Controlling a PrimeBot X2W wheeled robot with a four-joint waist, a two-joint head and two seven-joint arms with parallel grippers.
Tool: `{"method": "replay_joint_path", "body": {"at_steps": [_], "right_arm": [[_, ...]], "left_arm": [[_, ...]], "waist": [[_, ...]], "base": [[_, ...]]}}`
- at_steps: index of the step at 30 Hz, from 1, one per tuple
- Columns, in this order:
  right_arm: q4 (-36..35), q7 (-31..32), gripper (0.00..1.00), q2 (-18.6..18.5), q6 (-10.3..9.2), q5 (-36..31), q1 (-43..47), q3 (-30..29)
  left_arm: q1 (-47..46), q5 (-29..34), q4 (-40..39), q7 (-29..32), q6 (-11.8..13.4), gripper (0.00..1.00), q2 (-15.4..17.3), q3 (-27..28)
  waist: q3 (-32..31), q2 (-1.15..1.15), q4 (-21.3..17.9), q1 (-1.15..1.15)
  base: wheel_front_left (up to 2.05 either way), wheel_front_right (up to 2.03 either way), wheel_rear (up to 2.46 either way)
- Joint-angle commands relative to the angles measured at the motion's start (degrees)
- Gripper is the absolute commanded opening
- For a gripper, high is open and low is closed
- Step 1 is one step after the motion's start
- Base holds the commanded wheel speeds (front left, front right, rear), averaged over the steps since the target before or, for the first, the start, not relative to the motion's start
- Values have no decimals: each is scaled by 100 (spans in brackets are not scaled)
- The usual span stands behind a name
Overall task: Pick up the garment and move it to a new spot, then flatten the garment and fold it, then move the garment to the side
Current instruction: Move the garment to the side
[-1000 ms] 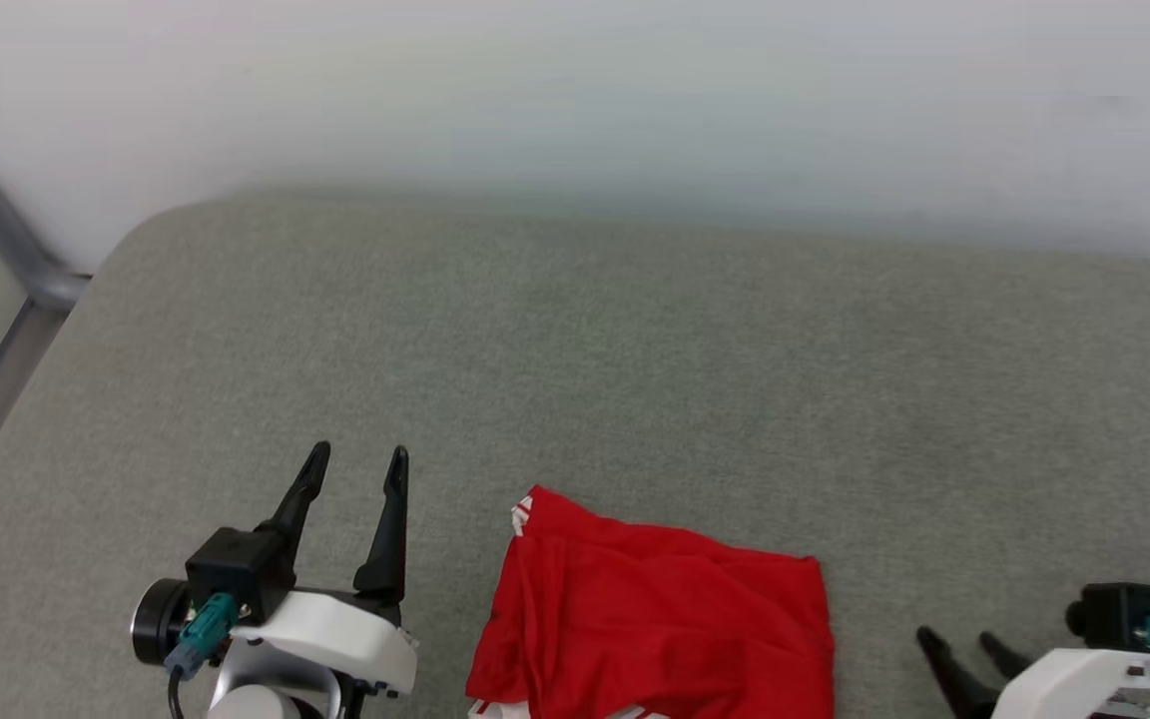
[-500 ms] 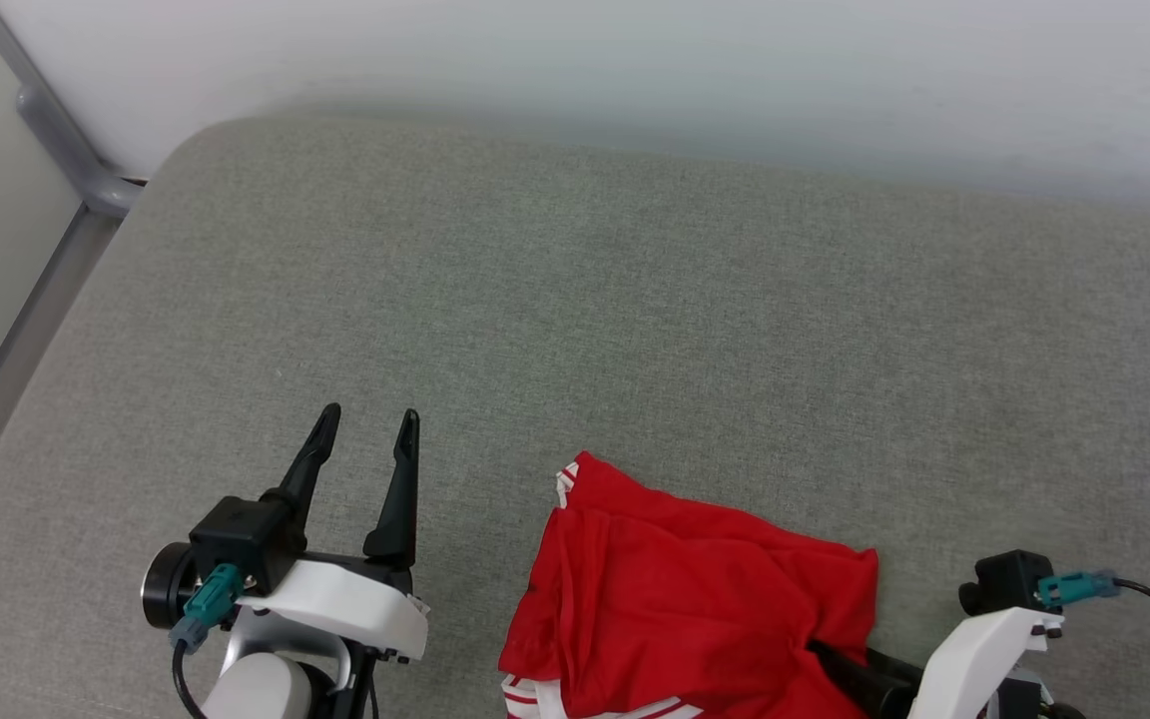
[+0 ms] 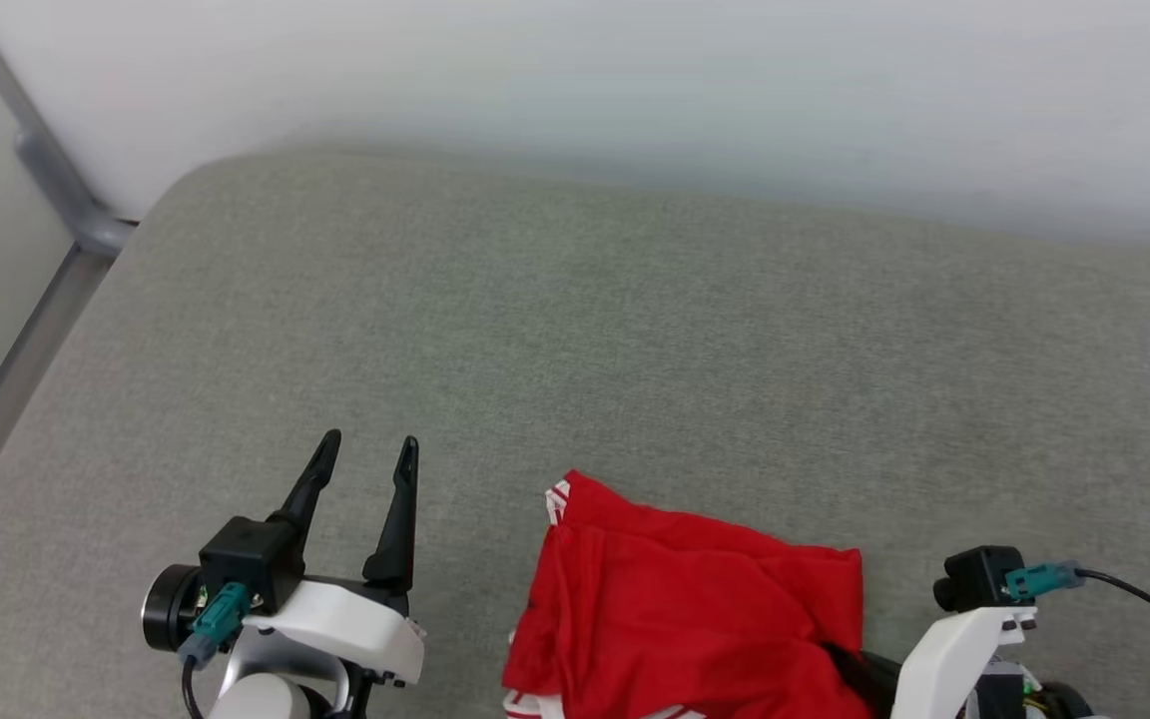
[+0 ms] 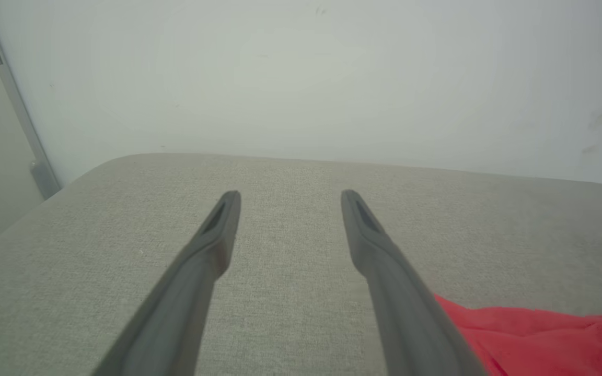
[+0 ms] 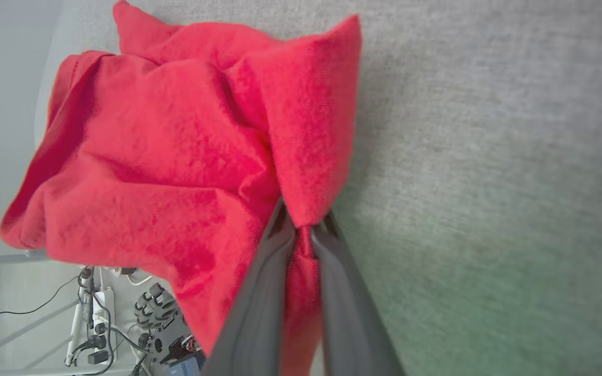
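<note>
Garment [image 5: 149,130], rumpled red knit, sits pinched in right hand [image 5: 303,223]; left hand [image 4: 290,197] gapes empty.

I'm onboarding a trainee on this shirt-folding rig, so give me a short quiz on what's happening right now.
1. True or false: the left gripper is pinching the red shirt.
2. The right gripper is: A) open above the shirt; B) shut on a fold of the shirt; C) resting beside the shirt, touching nothing.
3. Fill in: the left gripper's jaws stand ____.
Key: 1 false; 2 B; 3 open.
</note>
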Motion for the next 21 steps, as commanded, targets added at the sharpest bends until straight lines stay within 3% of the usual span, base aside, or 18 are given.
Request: {"method": "replay_joint_path", "body": {"at_steps": [1,12,21], "right_arm": [[-30,-47,0,-77,-5,-93,-39,-20],[-408,87,0,-558,-5,-1185,238,-611],[-459,5,0,-499,-5,-1425,-390,-998]], "left_arm": [[42,36,4,-12,0,100,7,4],[219,82,-196,5,84,100,176,52],[53,86,-482,50,100,100,277,57]], "waist": [[-115,0,-128,0],[-159,0,-1194,0],[364,0,-2261,0]], "base": [[0,0,0],[0,0,0],[0,0,0]]}}
